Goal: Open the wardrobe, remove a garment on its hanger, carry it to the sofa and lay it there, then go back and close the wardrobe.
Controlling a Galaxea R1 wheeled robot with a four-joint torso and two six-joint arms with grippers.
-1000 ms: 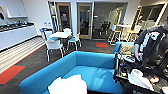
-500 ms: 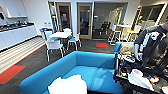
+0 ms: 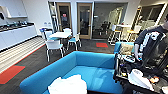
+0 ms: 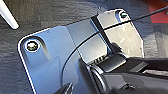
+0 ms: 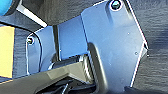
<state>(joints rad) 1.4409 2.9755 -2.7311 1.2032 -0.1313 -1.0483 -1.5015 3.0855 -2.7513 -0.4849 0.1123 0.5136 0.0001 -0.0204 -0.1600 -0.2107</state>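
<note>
Robot wrist hardware, seen from both wrist cameras.
A glossy dark plate [image 4: 57,57] with rounded corners, round silvery screws [image 4: 33,46], a thin black cable [image 4: 82,42] and a jointed black bar [image 5: 50,80].

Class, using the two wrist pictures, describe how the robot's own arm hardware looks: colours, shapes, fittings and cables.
Each wrist carries a wide, glossy dark plate with rounded corners, a pale edge and round metallic fittings at the corners. A black jointed bar runs beside it, and thin black cables cross the left plate. The right plate looks bluish.
</note>
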